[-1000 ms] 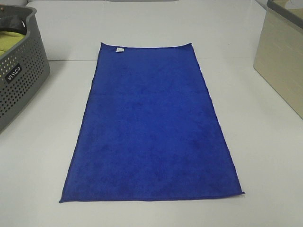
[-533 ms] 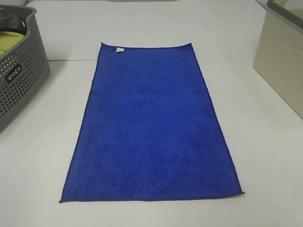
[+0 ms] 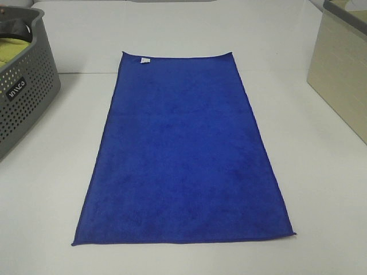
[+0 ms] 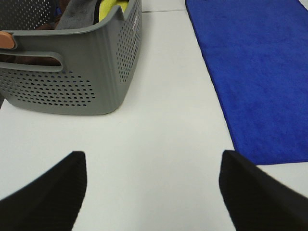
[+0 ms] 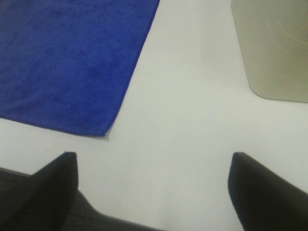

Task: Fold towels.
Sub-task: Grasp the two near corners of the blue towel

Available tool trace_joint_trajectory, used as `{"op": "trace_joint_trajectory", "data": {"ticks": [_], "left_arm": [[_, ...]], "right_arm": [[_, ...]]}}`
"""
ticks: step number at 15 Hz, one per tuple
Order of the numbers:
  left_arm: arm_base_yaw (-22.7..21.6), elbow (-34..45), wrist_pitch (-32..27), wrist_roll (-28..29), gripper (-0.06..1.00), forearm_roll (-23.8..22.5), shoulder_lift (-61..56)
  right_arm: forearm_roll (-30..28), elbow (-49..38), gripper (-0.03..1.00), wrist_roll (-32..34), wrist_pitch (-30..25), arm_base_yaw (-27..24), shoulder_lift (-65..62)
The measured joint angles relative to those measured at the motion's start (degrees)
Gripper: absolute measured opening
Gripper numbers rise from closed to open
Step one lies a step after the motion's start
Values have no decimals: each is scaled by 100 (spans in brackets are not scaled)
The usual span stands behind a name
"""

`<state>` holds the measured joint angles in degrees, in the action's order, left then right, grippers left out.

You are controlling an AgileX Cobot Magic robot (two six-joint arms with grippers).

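Observation:
The royal-blue towel (image 3: 183, 154) lies spread flat on the white table (image 3: 51, 195), long side running away from me, with its small white label (image 3: 145, 60) at the far left corner. It also shows in the left wrist view (image 4: 260, 72) and the right wrist view (image 5: 67, 57). My left gripper (image 4: 151, 192) is open and empty over bare table, off the towel's near left corner. My right gripper (image 5: 154, 192) is open and empty at the table's front edge, off the near right corner. Neither gripper shows in the exterior view.
A grey perforated basket (image 3: 23, 86) holding a yellow-green cloth (image 3: 14, 51) stands at the far left; it also shows in the left wrist view (image 4: 72, 62). A beige box (image 3: 344, 69) stands at the far right, also in the right wrist view (image 5: 274, 48).

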<state>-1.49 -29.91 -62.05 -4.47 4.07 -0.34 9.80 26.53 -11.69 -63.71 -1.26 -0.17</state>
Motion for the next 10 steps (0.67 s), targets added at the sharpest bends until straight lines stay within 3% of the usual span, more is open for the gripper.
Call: {"op": "trace_joint_trajectory", "data": {"ticks": [10], "left_arm": [[0,0,0,0,73,0,0]], "right_arm": [[0,0,82,0,0,0,0]]}}
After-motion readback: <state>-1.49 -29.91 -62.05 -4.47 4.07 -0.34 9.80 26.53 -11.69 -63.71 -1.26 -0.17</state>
